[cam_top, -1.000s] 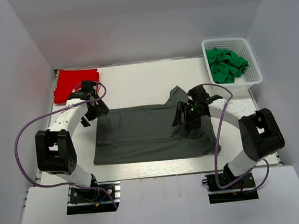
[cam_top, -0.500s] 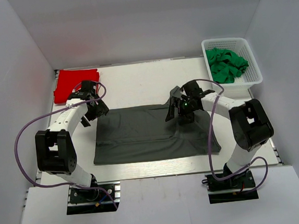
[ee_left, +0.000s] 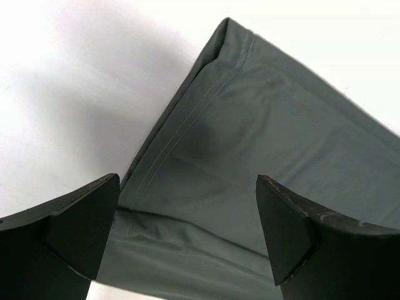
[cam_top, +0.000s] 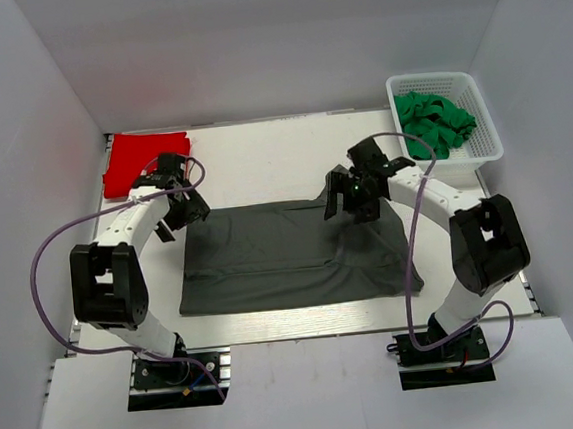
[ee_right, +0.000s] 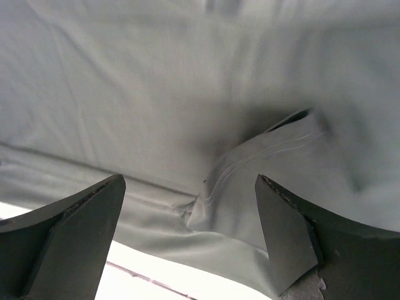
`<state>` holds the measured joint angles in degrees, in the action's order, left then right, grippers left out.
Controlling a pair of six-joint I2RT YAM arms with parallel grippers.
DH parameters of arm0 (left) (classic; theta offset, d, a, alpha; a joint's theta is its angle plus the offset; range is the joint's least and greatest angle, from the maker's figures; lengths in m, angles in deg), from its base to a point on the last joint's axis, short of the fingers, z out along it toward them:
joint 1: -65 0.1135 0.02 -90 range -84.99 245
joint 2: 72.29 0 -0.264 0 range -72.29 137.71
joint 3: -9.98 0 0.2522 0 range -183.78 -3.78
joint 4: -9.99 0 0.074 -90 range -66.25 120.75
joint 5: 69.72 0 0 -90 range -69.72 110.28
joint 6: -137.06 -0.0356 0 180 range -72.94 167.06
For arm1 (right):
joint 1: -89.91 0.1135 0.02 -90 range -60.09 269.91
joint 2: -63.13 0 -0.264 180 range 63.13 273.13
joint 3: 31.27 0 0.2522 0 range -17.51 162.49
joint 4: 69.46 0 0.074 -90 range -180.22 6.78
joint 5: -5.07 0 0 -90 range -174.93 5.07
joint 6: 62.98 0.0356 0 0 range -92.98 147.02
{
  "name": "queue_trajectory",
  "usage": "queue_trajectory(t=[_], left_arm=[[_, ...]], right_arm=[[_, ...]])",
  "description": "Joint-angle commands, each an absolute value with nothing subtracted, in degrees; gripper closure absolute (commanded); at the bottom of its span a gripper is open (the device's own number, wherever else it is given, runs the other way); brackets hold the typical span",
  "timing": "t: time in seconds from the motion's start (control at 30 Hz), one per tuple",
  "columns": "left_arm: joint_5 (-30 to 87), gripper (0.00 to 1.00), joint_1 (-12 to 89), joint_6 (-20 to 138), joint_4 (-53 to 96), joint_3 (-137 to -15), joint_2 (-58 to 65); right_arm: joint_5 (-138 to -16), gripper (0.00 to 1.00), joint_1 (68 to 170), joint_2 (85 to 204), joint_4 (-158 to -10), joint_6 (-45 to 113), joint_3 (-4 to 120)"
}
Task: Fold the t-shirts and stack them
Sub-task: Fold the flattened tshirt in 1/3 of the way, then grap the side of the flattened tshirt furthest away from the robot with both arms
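The dark charcoal t-shirt (cam_top: 290, 254) lies spread and partly folded on the white table, its folded edge running across its middle. The red t-shirt (cam_top: 144, 159) lies folded at the far left corner. My left gripper (cam_top: 190, 211) is open just above the grey shirt's far left corner (ee_left: 219, 94), holding nothing. My right gripper (cam_top: 350, 201) is open over the shirt's far right part, where a sleeve (ee_right: 275, 169) lies folded onto the body. Both wrist views show only grey cloth between the open fingers (ee_left: 75, 237).
A white basket (cam_top: 485, 149) with green cloth (cam_top: 434, 121) stands at the far right corner. White walls close in the table on three sides. The table's near edge (cam_top: 296, 324) runs just below the grey shirt.
The sleeve that stuck out past the shirt's far edge still sticks out there. My right gripper has moved toward the far edge. The left arm has hardly moved.
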<state>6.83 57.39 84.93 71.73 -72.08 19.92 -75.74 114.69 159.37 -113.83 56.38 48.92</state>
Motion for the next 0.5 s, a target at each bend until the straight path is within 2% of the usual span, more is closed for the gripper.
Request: queue_trajectory(t=[0.0, 0.17, 0.3, 0.47], left_arm=[[7.4, 0.00, 57.6, 84.3, 69.4, -75.1, 21.7], [6.8, 0.00, 57.6, 84.9, 67.3, -78.1, 26.0], [5.4, 0.00, 57.6, 84.9, 65.2, -81.3, 31.5], [4.9, 0.02, 57.6, 84.4, 63.8, -86.0, 37.7]], right_arm=[[-84.7, 0.10, 114.1, 156.0, -115.9, 52.1, 54.3], [-87.0, 0.10, 112.2, 163.4, -115.1, 48.8, 62.7], [-86.9, 0.10, 110.7, 172.7, -115.7, 45.0, 75.3], [-87.7, 0.10, 109.6, 179.8, -111.7, 41.0, 82.1]])
